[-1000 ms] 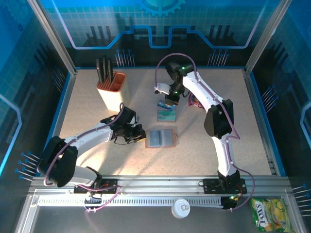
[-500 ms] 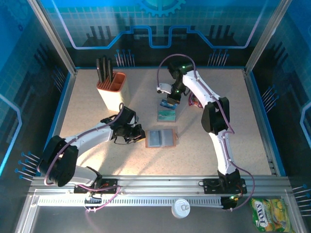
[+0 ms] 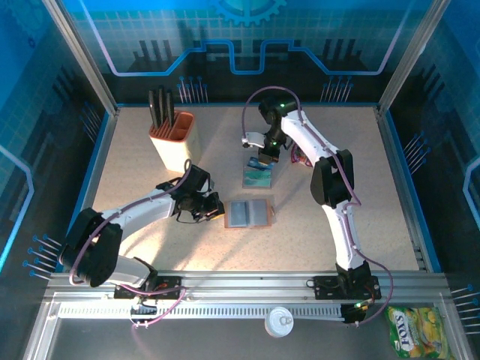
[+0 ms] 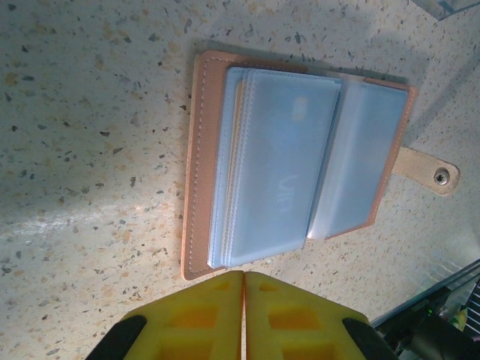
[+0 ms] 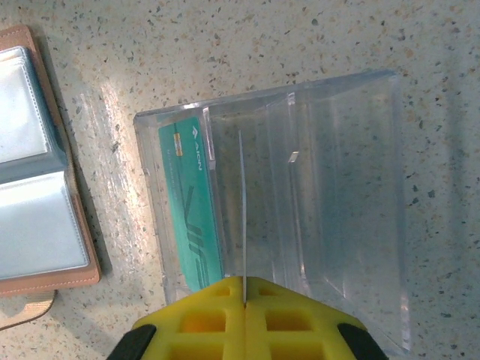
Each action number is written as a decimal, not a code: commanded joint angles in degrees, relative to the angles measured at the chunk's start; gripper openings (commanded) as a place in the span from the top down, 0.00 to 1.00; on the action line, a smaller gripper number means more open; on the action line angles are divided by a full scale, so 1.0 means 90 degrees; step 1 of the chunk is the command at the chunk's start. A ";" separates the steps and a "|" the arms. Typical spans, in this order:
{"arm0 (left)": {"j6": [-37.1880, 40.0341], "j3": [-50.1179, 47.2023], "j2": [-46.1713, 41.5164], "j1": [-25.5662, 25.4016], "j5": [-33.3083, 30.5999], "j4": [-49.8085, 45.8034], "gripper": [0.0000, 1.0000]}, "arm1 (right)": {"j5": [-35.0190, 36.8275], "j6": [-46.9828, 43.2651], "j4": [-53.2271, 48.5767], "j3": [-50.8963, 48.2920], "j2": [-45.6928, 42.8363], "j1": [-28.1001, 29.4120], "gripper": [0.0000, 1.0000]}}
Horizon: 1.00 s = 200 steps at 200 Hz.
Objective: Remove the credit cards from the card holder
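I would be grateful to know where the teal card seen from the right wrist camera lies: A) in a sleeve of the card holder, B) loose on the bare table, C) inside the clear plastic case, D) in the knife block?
C: the teal card sits within the walls of the clear plastic case, by its left wall, while the open card holder lies apart to its left.

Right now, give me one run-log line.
left fingers shut, empty | right fingers shut on thin card | card holder open | teal card in clear case
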 commanded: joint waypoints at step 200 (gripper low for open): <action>0.0025 -0.0100 0.0044 0.0060 0.0037 0.0018 0.90 | 0.0251 0.0693 0.1302 -0.0488 -0.0443 0.0099 0.76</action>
